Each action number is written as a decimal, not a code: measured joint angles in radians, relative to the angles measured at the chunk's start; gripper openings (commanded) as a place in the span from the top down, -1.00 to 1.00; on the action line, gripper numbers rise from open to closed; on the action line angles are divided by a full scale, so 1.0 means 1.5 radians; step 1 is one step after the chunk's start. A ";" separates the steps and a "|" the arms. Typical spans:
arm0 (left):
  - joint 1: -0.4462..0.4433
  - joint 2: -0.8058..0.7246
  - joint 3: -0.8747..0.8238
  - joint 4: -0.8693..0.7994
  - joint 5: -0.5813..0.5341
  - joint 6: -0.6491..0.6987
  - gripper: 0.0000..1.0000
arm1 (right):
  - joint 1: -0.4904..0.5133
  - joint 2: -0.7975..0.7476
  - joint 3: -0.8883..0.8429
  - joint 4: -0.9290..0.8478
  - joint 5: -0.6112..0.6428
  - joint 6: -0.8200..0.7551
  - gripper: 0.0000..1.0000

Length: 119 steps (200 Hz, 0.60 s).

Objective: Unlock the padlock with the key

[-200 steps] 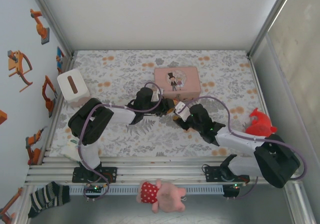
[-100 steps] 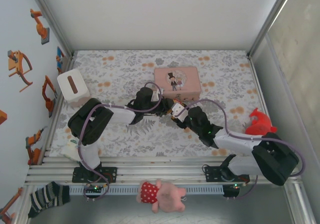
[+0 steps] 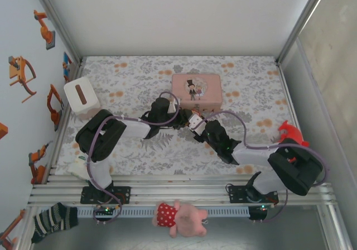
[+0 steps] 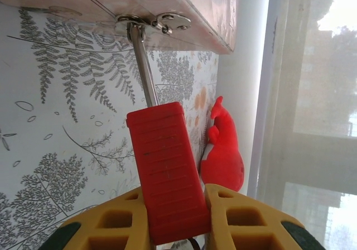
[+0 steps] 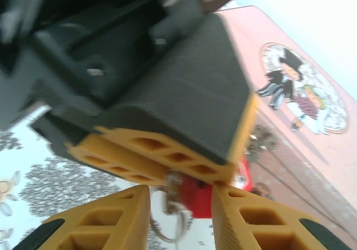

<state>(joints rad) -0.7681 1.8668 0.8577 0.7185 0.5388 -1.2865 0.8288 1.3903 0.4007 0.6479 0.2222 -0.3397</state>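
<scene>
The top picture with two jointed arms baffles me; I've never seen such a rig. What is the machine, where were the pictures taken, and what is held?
These are two robot arms bolted at a table's near edge. One picture looks down from above; the others come from wrist cameras. On the table lie a pink box, a white slotted box and a red toy. The left gripper clamps a red padlock whose shackle passes through the box's latch. The right gripper, fingers apart, flanks a silvery piece, perhaps the key.

Padlock (image 5: 196, 197) mostly hidden behind left hand (image 5: 167, 163) (metal bit (image 5: 172, 197) beside it blurred).
</scene>
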 measured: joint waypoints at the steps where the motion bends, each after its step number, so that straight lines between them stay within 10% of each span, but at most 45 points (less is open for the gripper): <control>1: -0.001 0.000 0.000 0.001 0.000 -0.001 1.00 | 0.001 0.000 0.000 0.000 0.000 0.001 0.33; 119: -0.048 0.057 0.000 0.106 -0.015 -0.040 1.00 | 0.025 -0.049 -0.074 0.030 0.061 0.021 0.39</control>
<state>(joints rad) -0.8398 1.9530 0.8577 0.8776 0.5167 -1.3460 0.8658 1.3163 0.2901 0.6926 0.3138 -0.3088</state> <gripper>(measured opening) 0.215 0.331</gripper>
